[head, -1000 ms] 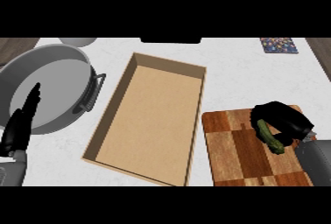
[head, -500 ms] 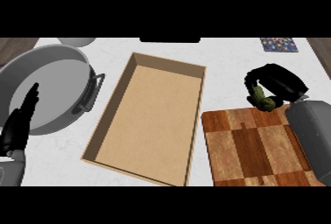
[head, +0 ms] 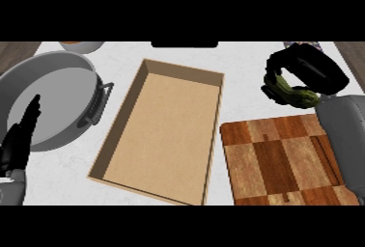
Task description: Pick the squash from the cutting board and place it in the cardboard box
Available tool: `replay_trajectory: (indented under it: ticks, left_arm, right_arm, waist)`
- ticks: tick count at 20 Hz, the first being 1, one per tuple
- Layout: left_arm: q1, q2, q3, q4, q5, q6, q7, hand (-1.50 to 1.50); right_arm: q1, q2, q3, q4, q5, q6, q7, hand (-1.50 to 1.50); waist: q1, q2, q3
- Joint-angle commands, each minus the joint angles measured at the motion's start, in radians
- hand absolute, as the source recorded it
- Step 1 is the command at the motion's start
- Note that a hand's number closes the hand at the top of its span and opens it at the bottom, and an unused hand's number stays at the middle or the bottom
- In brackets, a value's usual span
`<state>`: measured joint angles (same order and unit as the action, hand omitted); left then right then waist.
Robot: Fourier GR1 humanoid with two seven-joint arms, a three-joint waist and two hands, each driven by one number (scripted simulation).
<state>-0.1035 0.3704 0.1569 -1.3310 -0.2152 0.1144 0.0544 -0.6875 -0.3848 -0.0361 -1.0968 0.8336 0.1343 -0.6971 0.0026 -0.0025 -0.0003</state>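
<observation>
Holding the squash (head: 291,92), right robot hand (head: 308,71) is curled round it above the table's far right, beyond the cutting board (head: 285,161). Cardboard box (head: 165,131) lies to its left, long axis running near-to-far. Left robot hand (head: 20,140) rests open at the left edge, over the pot (head: 50,96).

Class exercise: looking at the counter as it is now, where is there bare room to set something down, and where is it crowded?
Free: the floor of the cardboard box, most of the cutting board, and the counter strip between them. Crowded: the left side, where the pot lies under the resting left hand, and the far right, where the right hand holds the squash.
</observation>
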Motion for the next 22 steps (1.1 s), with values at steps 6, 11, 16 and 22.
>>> replay_trajectory:
  ticks: [6,11,16,22]
  left_arm:
    - [-0.013,-0.024,-0.017,0.009,-0.030,0.007,0.007,0.00]
    - [0.017,0.033,0.055,0.044,0.022,-0.050,-0.051,0.00]
    - [-0.049,-0.050,-0.020,0.074,-0.055,0.023,-0.035,0.00]
    - [-0.010,-0.030,0.000,0.004,-0.031,-0.022,-0.009,0.00]
  right_arm:
    - [-0.129,0.192,0.033,-0.135,-0.123,0.232,0.233,1.50]
    - [-0.128,0.316,0.059,-0.248,-0.149,0.275,0.444,1.50]
    - [-0.271,0.382,0.140,-0.107,-0.234,0.226,0.647,1.50]
    - [-0.345,0.384,0.253,0.095,-0.346,0.058,0.639,1.50]
  waist:
    - [0.001,-0.001,0.000]
    - [0.001,0.000,0.000]
    - [0.014,0.005,-0.001]
    - [0.022,0.005,0.000]
